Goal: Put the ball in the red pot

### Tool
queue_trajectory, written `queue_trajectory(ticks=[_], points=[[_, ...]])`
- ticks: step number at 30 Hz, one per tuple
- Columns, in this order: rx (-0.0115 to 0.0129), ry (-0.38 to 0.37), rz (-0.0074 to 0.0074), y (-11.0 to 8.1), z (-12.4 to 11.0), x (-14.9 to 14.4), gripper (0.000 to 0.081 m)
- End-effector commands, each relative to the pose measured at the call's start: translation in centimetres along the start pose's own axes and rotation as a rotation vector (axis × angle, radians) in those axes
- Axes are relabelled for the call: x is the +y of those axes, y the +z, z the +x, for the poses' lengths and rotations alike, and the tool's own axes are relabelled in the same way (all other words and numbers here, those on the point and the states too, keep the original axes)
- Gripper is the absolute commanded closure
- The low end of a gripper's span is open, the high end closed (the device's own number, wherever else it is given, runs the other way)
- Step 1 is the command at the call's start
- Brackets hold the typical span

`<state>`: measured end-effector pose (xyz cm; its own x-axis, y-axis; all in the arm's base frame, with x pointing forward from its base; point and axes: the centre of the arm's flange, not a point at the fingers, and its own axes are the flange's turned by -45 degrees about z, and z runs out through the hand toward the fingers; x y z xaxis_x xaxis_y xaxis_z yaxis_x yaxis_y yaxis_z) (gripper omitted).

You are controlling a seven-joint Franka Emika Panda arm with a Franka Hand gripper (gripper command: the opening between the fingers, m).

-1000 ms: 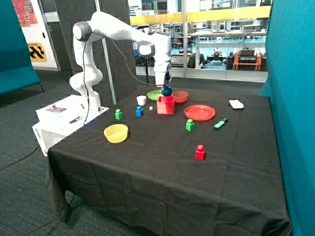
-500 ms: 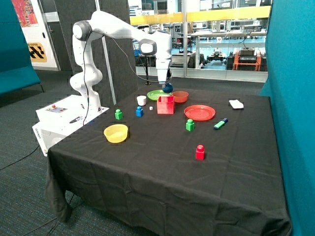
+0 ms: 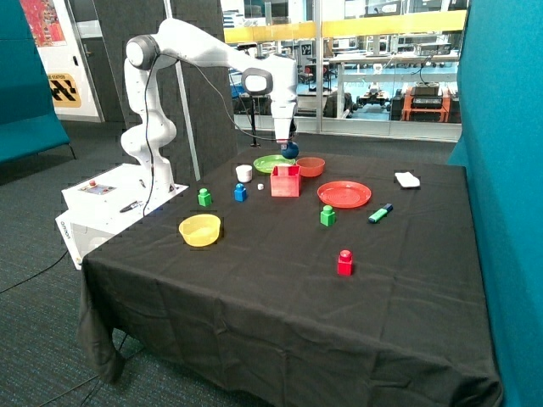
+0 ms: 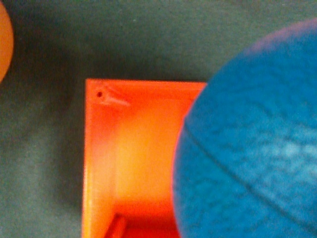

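The dark blue ball (image 3: 290, 152) hangs in the air in my gripper (image 3: 288, 146), which is shut on it. It is just above the far rim of the red pot (image 3: 285, 181), a red square box at the back of the black table. In the wrist view the ball (image 4: 247, 153) fills much of the picture. The open inside of the red pot (image 4: 131, 163) lies below and beside it. The fingers themselves are hidden in the wrist view.
Behind the pot are a green plate (image 3: 268, 163) and a round red bowl (image 3: 310, 166), beside it a flat red plate (image 3: 344, 194). A white cup (image 3: 244, 173), blue block (image 3: 240, 192), green blocks (image 3: 204, 197) (image 3: 327, 215), yellow bowl (image 3: 200, 229), red block (image 3: 344, 263) and marker (image 3: 380, 213) lie around.
The gripper has stayed at the same height with the ball and drifted slightly toward the far side of the pot. Nothing else has moved.
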<state>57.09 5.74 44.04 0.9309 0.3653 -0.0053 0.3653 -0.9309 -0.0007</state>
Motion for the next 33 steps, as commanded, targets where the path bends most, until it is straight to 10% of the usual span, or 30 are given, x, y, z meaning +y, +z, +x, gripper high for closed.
queue_trajectory(ticks=[1, 33], points=[[0.0053, -0.018, -0.0007, 1.3, 0.0, -1.6, 0.0808], [0.0053, -0.001, -0.0007, 5.9, -1.5, -1.6, 0.0808]])
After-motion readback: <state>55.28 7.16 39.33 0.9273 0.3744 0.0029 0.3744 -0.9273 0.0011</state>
